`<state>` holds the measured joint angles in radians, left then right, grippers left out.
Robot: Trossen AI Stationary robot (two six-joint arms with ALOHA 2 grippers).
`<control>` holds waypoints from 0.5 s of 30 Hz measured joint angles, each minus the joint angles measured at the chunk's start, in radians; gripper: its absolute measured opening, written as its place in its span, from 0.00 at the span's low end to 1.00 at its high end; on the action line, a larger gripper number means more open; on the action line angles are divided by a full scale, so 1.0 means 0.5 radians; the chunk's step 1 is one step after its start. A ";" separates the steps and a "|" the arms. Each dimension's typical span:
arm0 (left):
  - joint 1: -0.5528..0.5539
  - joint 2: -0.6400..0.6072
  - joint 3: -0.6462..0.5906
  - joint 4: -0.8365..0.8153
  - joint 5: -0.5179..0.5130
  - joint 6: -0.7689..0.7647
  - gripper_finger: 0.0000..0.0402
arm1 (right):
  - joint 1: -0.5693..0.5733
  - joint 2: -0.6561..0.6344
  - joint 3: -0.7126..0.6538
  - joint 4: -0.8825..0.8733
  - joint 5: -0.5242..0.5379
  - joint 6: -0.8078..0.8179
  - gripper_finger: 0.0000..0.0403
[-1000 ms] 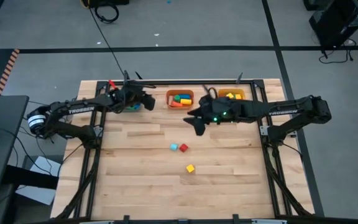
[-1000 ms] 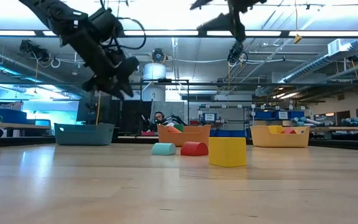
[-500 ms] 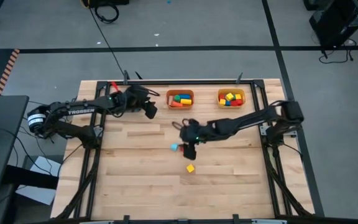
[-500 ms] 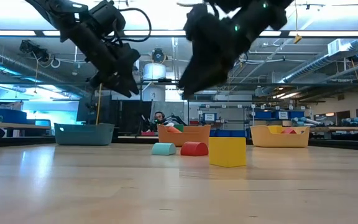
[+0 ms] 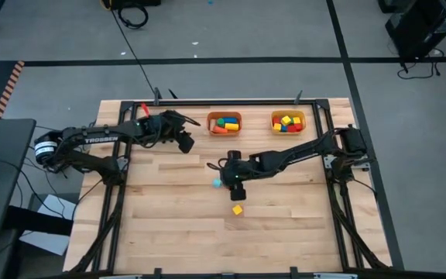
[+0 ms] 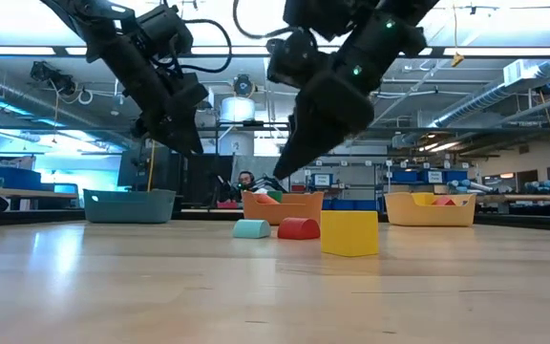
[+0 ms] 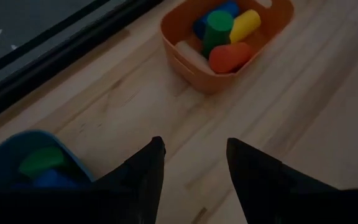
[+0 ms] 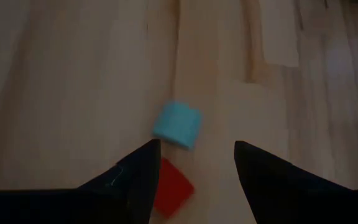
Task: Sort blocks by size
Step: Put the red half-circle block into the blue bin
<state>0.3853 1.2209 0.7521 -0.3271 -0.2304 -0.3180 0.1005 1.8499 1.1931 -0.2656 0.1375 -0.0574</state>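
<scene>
Three small blocks lie on the wooden table: a light blue one point(image 5: 217, 183), a red one point(image 8: 170, 187) beside it, and a yellow one point(image 5: 238, 209) nearer the front. My right gripper point(image 5: 235, 180) hovers above the light blue point(image 8: 178, 126) and red blocks, open and empty, fingers pointing down. My left gripper point(image 5: 184, 140) is open and empty above the table's far left, between the teal bin point(image 7: 33, 163) and the orange bin point(image 5: 224, 123).
The orange bin point(image 7: 229, 43) and a yellow bin point(image 5: 287, 122) at the far edge hold several sorted blocks; the teal bin point(image 6: 129, 204) at far left holds green and blue ones. Bare wood lies across the near half of the table.
My right gripper has swung from the far edge near the bins toward the table's middle and come down over the light blue and red blocks. My left gripper has moved a little toward the near side of the table. The blocks have not moved.
</scene>
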 joint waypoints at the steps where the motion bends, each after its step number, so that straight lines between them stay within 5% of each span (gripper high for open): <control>1: -0.004 0.000 0.000 -0.009 0.001 0.000 0.45 | 0.000 0.002 0.000 -0.038 0.000 -0.080 0.54; 15: -0.030 0.000 -0.001 -0.026 0.015 0.104 0.45 | -0.019 0.175 0.005 -0.058 -0.124 -0.604 0.50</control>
<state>0.3702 1.2209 0.7517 -0.3400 -0.2230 -0.2661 0.0908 1.9372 1.1954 -0.2946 0.0756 -0.3595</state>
